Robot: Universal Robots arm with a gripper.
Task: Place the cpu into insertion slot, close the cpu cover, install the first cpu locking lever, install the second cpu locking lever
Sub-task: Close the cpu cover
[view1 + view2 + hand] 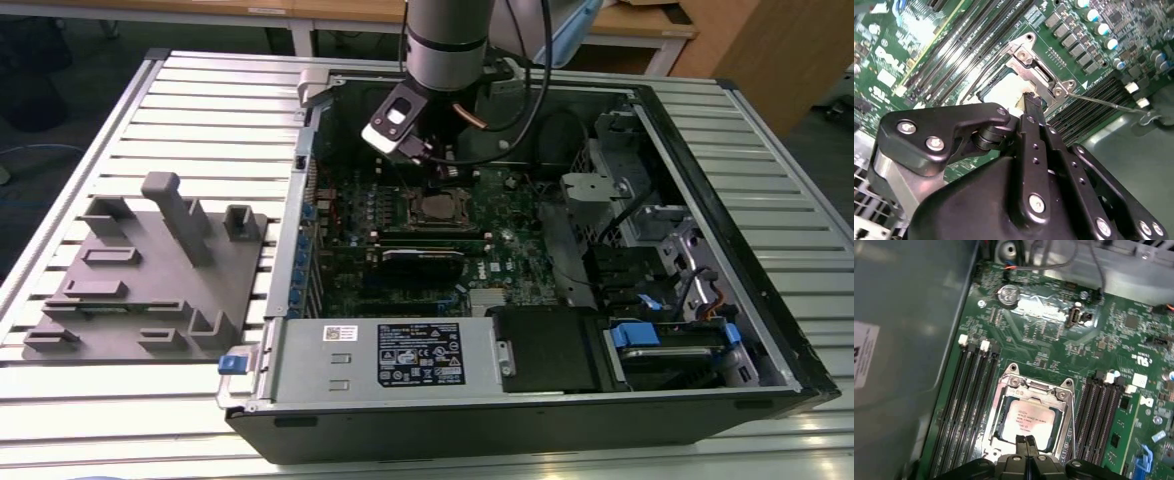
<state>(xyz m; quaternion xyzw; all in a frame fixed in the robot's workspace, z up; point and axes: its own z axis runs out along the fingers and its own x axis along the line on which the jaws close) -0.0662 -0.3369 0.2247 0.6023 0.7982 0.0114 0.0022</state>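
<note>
The cpu [1029, 420], a silver-grey square chip with print on its top, lies in the black-framed insertion slot [995, 426] on the green board. The metal cpu cover [1035, 388] lies flat around it, its cut-out showing the chip. My gripper [1026, 441] is shut, and its tips stand together over the chip's edge. In the second wrist view the gripper [1031, 100] meets the cover [1029, 67] beside the pale cpu [1001, 92]. One thin wire locking lever [1109, 104] sticks out free across the memory slots. The exterior view has the gripper [447, 170] just above the socket [438, 208].
Black memory slots [971, 400] flank the socket on both sides. A grey power supply box [387, 355] sits at the case's front, and a dark card [424, 255] lies between it and the socket. A grey fixture block [147, 270] stands on the slatted table at the exterior view's left.
</note>
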